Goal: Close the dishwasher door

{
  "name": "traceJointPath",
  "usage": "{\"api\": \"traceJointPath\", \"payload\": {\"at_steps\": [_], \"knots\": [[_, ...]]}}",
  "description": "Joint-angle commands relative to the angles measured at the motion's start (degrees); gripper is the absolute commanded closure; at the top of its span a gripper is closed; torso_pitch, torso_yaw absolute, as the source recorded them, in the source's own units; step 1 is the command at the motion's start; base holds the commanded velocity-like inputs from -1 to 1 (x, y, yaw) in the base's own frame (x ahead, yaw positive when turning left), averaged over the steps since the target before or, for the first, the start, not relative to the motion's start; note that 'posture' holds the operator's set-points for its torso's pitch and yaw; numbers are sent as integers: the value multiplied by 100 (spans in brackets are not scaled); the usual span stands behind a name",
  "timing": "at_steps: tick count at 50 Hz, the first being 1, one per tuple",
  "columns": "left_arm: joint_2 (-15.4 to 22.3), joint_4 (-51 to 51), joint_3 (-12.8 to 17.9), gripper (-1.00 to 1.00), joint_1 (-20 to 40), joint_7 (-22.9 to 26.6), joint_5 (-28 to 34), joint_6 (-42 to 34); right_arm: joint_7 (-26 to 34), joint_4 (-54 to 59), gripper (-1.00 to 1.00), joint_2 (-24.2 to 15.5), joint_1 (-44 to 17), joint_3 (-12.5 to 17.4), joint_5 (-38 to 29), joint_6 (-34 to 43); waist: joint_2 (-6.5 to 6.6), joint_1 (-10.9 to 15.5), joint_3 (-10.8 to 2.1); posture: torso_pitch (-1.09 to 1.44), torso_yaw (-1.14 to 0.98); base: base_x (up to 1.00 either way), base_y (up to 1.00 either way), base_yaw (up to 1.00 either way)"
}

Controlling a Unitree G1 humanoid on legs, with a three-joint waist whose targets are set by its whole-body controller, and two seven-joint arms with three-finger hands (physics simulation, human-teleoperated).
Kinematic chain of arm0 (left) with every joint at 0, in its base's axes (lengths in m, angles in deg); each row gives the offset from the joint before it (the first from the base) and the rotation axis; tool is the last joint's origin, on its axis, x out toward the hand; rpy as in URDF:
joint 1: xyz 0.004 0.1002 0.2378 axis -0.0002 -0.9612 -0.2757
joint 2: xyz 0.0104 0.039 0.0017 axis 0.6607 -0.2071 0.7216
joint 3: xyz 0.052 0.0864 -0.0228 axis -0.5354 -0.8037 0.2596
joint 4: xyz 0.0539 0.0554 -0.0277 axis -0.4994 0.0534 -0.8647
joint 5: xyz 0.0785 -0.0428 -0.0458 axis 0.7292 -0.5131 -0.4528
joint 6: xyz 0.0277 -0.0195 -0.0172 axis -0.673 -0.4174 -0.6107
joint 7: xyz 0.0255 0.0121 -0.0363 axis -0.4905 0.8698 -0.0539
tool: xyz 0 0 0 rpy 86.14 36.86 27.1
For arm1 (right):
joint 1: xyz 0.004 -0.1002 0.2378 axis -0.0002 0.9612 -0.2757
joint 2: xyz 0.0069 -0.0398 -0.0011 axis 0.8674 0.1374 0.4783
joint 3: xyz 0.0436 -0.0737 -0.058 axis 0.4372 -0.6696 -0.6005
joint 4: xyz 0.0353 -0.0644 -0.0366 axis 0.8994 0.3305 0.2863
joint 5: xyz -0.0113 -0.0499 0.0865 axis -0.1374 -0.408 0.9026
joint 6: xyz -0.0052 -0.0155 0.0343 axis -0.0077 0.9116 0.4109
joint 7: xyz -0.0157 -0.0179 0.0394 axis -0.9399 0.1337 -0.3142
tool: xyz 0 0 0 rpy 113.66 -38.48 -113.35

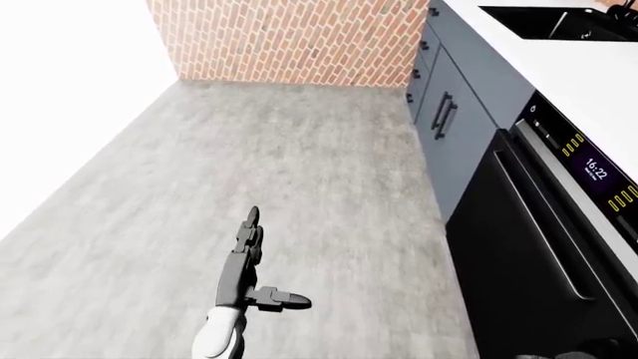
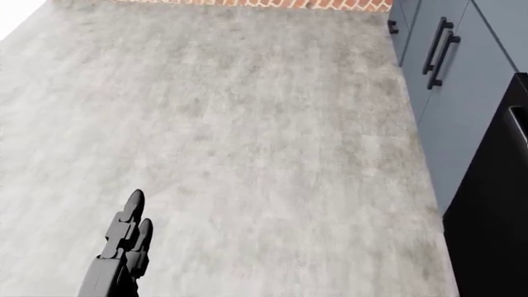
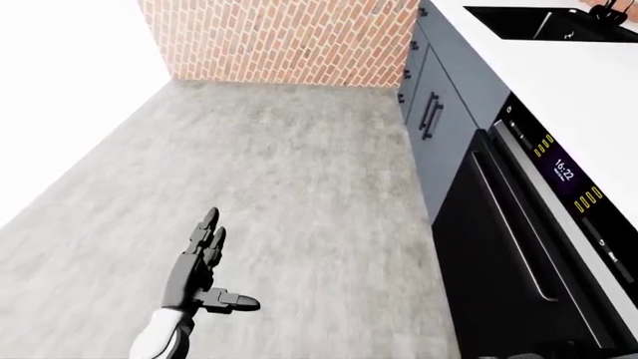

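The dishwasher door [image 1: 529, 254] sits at the right edge of the left-eye view, a black panel tipped slightly out from under its control strip [image 1: 589, 168], so it looks a little open from here. Its long bar handle [image 3: 514, 228] runs along the top edge of the door, stretching from the view's upper middle down toward the lower right, parallel to the line of cabinets. The strip above glows with yellow marks and a clock display reading 16:22. The door's lower end is cut off by the bottom of the frame, and the head view catches only a dark sliver of it at the far right.

Further up that side come the blue-grey cabinets [image 1: 454, 120] with black pull handles, topped by a white counter [image 1: 578, 67] holding a dark sink [image 3: 538, 22], partly cropped at the top.

The left robot hand [image 1: 249, 265] hangs over the grey floor [image 1: 249, 164], well apart from the door, fingers stretched straight and spread, thumb jutting sideways, holding nothing. A dark shape at the bottom right corner may be the right robot hand; I cannot tell its state. A brick wall [image 1: 299, 37] closes off the top.
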Motion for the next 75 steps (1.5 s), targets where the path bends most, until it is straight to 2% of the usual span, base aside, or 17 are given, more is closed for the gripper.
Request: {"api": "traceJointPath", "payload": {"at_steps": [1, 39, 75], "knots": [[4, 241, 3, -100, 79, -3, -18, 169, -608, -181, -100, -545, -17, 43, -215, -51, -128, -67, -84, 0, 0, 0, 0, 0], [3, 267, -14, -100, 60, -9, -13, 170, -321, -262, -100, -1062, 184, 187, 72, -75, -128, -41, -116, 0, 0, 0, 0, 0], [2, 237, -30, -100, 59, -9, 4, 196, -313, -259, -100, -1117, 259, 199, 150, -108, -117, -47, -70, 0, 0, 0, 0, 0]]}}
